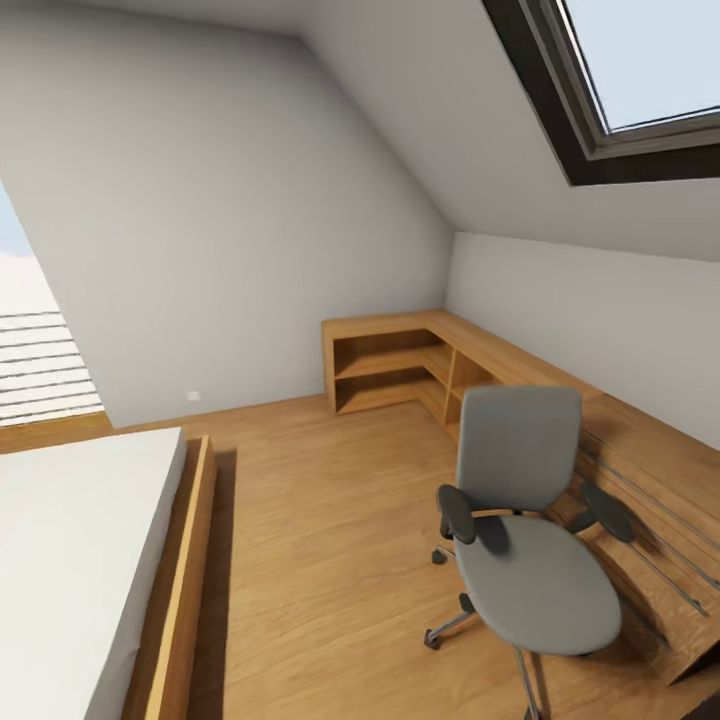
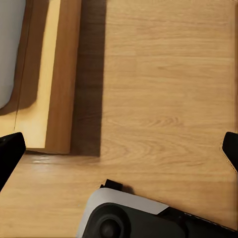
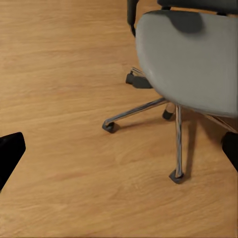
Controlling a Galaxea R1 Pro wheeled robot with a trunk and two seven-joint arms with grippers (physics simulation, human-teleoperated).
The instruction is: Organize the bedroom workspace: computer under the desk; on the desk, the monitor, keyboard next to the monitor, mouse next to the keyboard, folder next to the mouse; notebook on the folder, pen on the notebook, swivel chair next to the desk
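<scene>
Wood floor (image 2: 163, 99) under both wide-spread grippers; right gripper (image 3: 119, 148) faces swivel chair (image 3: 188, 59)

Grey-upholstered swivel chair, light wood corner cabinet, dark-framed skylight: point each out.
grey-upholstered swivel chair (image 1: 545, 585): head view, middle of the seat pad.
light wood corner cabinet (image 1: 390, 327): head view, top board above the open shelves.
dark-framed skylight (image 1: 590, 150): head view, lower part of the frame.

The grey swivel chair (image 1: 530, 540) stands upright at lower right, seat bare, black armrests out, beside a wooden cabinet.
</scene>
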